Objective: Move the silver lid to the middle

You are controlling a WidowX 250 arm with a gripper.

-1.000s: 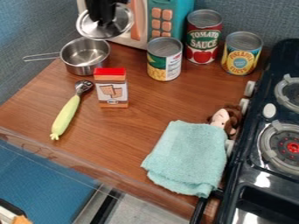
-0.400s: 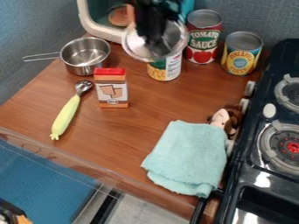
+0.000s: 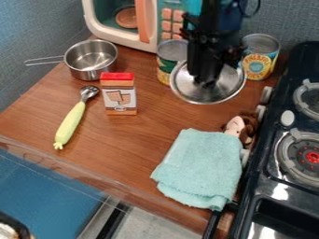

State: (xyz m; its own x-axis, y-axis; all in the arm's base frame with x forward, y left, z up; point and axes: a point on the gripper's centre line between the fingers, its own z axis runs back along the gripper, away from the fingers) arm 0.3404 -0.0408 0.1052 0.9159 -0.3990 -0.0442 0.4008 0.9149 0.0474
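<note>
Silver pot (image 3: 90, 59): stood at the counter's upper left, its bright inner wall and floor facing up.
Toy microwave (image 3: 118, 38): held a round brown piece (image 3: 126, 17) within its pale frame.
Cans: the green-and-yellow can (image 3: 167, 63) stood partly behind the lid; the pineapple can (image 3: 259, 58) stood near it, further right.
Silver lid (image 3: 207, 95): hung below me, the black gripper (image 3: 207, 80), right of the counter's middle and above the towel; whether it touched the wood, I couldn't tell.
My jaws: closed around the lid's top.
Shift: since the last frame, the lid and I had gone right and down the view, baring the microwave's buttons.
Towel (image 3: 199, 168): soft, teal, folded.
Box (image 3: 119, 95): upright, orange, red-topped.
Scoop (image 3: 72, 121): metal head, smooth yellow-green handle.
Counter (image 3: 124, 144): brown wood grain.
</note>
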